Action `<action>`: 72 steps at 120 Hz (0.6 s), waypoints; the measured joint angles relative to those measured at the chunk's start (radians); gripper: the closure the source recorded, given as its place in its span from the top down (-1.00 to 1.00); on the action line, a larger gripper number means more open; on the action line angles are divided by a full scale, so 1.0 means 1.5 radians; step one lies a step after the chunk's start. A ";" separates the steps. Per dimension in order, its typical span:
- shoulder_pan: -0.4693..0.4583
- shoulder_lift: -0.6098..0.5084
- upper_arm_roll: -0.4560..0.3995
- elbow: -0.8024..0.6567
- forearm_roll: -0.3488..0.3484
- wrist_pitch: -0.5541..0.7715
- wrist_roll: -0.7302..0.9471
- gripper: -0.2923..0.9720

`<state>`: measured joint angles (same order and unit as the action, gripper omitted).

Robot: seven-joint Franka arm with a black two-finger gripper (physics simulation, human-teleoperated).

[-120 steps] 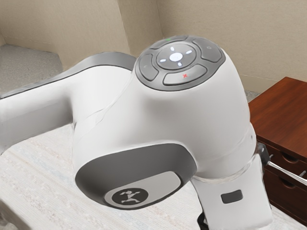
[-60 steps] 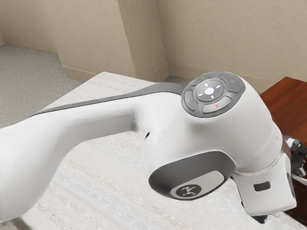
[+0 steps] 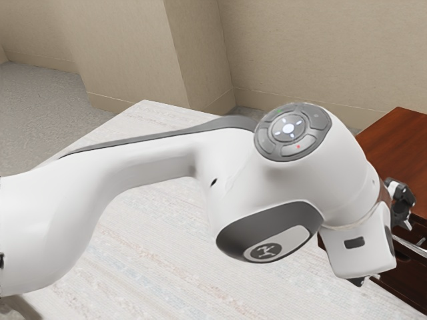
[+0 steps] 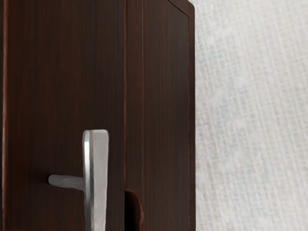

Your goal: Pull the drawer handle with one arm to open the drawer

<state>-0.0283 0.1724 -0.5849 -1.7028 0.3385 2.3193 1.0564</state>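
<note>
Our white arm [image 3: 200, 173] has eased toward the exterior view's left over the last half second, bringing our black gripper [image 3: 359, 281] up to the dark red-brown wooden cabinet [image 3: 393, 143]; we judge the reach nearly done, the pull unstarted. That view cannot tell us whether the gripper is open or closed. The wrist view shows the silver bar handle [image 4: 95, 183] near the edge of the dark wooden drawer front [image 4: 62, 96], close under our hand.
</note>
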 joint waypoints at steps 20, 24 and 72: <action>0.000 0.004 0.030 0.000 0.009 0.004 0.005 0.35; 0.000 0.007 0.033 0.000 0.012 0.005 0.005 0.37; -0.007 0.008 0.046 -0.033 0.022 0.007 0.020 0.79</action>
<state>-0.0386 0.1846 -0.5157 -1.7520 0.3716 2.3302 1.0865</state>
